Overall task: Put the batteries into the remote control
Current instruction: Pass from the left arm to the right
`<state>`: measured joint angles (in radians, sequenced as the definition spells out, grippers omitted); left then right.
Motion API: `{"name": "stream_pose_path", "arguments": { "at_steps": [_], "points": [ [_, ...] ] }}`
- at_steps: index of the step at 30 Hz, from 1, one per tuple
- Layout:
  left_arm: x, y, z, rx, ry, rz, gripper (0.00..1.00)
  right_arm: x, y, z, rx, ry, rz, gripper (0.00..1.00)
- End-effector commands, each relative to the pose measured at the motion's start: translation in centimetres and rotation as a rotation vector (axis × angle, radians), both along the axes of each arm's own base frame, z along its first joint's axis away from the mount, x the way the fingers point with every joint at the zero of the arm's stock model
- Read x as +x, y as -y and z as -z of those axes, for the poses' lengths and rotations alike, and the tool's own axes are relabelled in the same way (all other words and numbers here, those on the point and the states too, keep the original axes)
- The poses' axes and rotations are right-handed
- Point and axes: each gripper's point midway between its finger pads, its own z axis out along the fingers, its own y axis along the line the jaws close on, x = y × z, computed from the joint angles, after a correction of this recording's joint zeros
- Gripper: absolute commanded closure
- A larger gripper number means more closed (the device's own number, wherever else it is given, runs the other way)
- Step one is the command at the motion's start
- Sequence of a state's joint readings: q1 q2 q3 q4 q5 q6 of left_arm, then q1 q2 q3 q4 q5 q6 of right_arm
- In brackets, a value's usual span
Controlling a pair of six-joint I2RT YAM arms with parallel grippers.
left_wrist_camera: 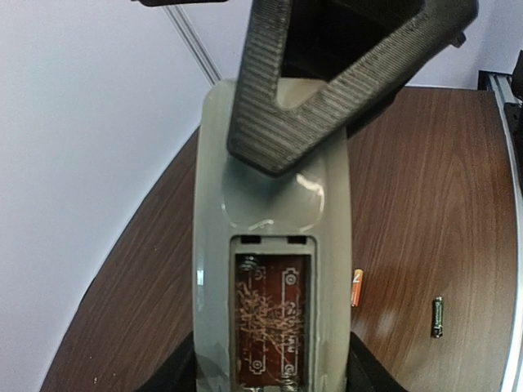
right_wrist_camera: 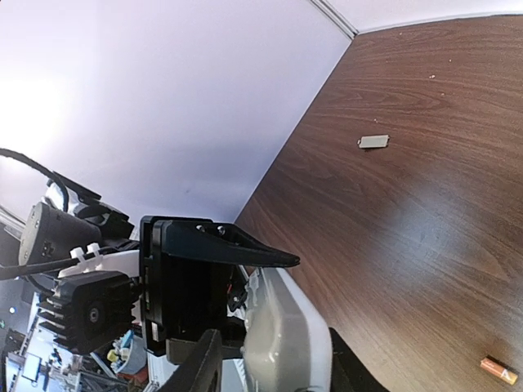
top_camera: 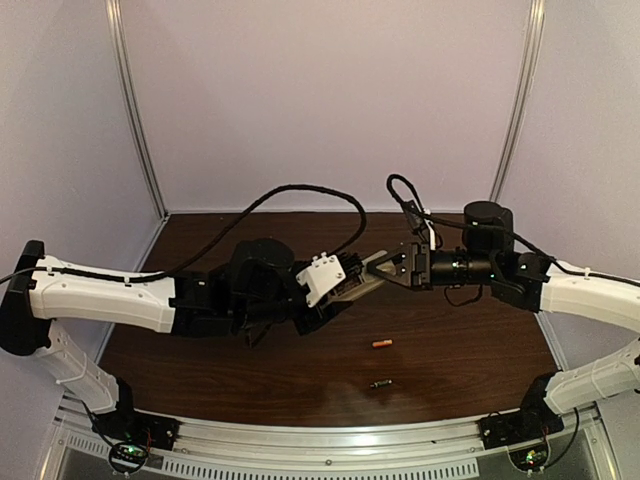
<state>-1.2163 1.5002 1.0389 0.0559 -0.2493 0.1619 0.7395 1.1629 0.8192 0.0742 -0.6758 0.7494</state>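
Clearly, the left gripper (left_wrist_camera: 270, 380) clamps the remote control (left_wrist_camera: 278, 208). The right gripper (top_camera: 383, 266) straddles its end; I cannot tell whether it grips.

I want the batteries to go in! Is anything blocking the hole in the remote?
Nothing visible. The open battery bay in the slim grey plastic remote control shows bare springs. The tiny orange battery and dark grey battery lie uncovered on the brown wooden table.

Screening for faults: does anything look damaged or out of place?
The remote control's open battery bay looks brown and scratched inside, possibly corroded. A small grey plate, likely its cover, lies apart on the table.
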Motion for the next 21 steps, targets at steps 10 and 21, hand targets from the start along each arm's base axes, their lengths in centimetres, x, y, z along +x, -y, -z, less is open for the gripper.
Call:
{"name": "stream_pose_path", "arguments": {
  "at_steps": [10, 21],
  "points": [
    [0.2, 1.0, -2.4, -0.123, -0.012, -0.010, 0.72, 1.5, 0.1, -0.7, 0.117, -0.032, 0.083, 0.79],
    [-0.8, -0.5, -2.6, -0.133, -0.023, 0.014, 0.17, 3.1, 3.6, -0.8, 0.078, 0.016, 0.173, 1.00]
  ]
}}
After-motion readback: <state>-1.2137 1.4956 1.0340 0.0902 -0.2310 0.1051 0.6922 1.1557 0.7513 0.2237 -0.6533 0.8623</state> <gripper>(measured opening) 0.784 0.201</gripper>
